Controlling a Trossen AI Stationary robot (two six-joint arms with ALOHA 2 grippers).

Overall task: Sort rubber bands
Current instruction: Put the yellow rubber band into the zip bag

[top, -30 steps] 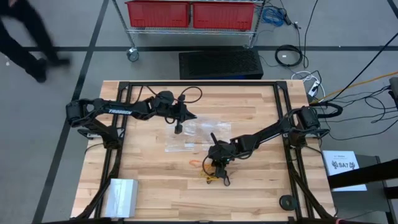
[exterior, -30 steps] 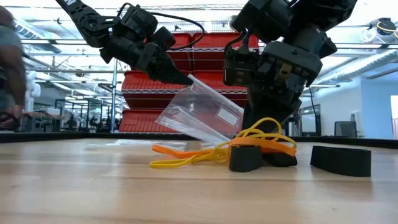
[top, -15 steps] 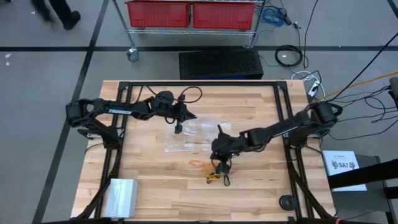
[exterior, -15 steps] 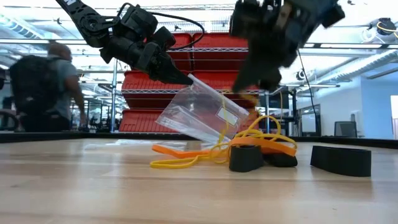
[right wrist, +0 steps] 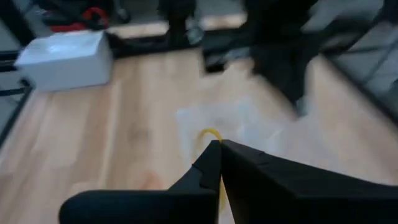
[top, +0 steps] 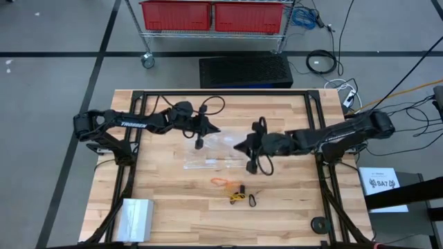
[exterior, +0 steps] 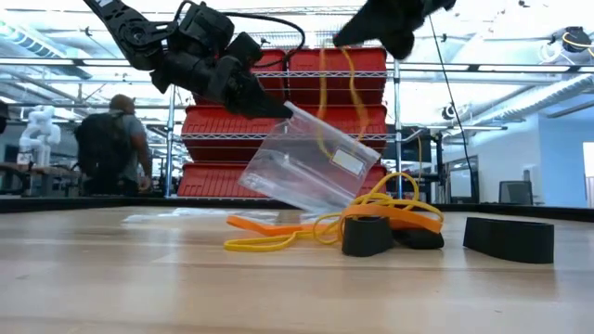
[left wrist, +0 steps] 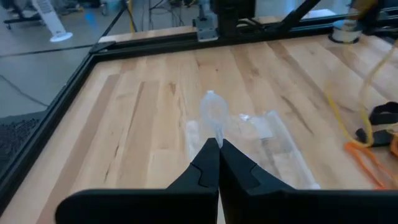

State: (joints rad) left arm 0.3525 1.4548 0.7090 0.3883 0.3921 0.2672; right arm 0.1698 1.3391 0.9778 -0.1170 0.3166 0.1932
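The right pincer (top: 239,146) is pinching a thin yellowish-tan rubber loop (exterior: 336,97) above the clear plastic bag (exterior: 306,162), which the closed left pincer (top: 216,129) is gripping. Advice: centre over the mouth before releasing. Remaining bands (top: 232,190) are lying on the wooden counter (top: 166,200).

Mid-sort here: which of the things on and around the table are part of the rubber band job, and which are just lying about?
Part of the job:
- yellow rubber band hanging from the shut right gripper
- rubber band pile on the table
- clear bag pinched by the shut left gripper

Lying about:
- white box
- flat bags
- red bins
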